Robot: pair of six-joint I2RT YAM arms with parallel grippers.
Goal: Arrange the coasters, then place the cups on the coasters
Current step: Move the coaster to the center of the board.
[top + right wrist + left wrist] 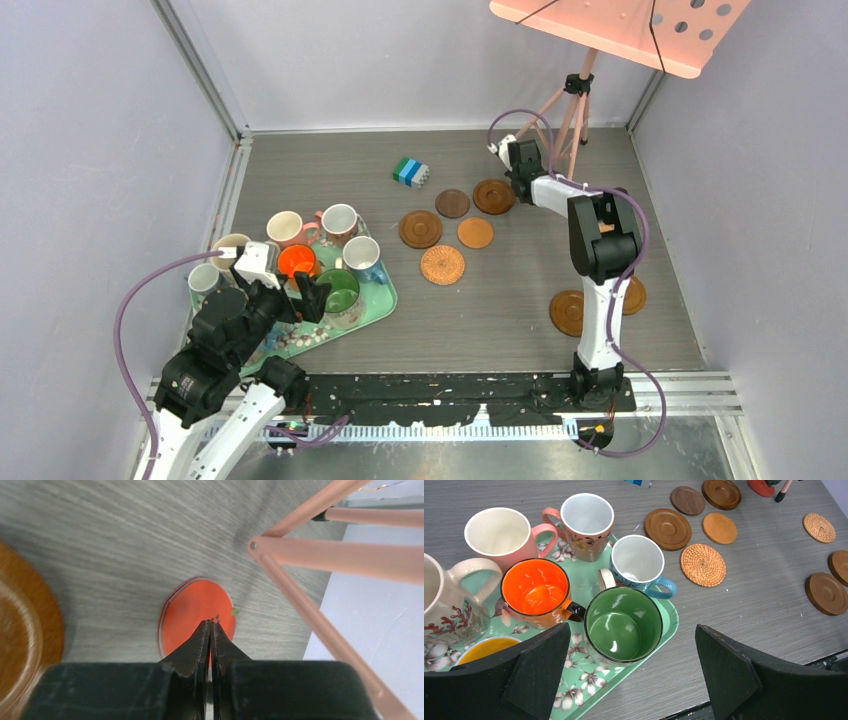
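Note:
Several cups stand on the mint-green floral tray (pixel 385 300), among them a green-inside cup (pixel 614 635), an orange-inside cup (pixel 535 587) and a pink one (pixel 499 532). My left gripper (pixel 632 626) hovers open above the tray's near corner, with the green-inside cup below the gap. Several coasters lie mid-table: dark wood ones (pixel 420 229), a tan one (pixel 475 233) and a woven wicker one (pixel 442 265). At the far right my right gripper (pixel 211 622) is shut, its tips over a red-orange coaster (pixel 187 607) lying flat on the table. Contact cannot be told.
A pink music stand (pixel 620 25) rises at the back right; its legs (pixel 320 555) spread close beside my right gripper. A blue-green toy block (pixel 410 172) sits at the back centre. Two brown coasters (pixel 566 312) lie by the right arm's base. A brown coaster (pixel 20 630) lies left of my right gripper.

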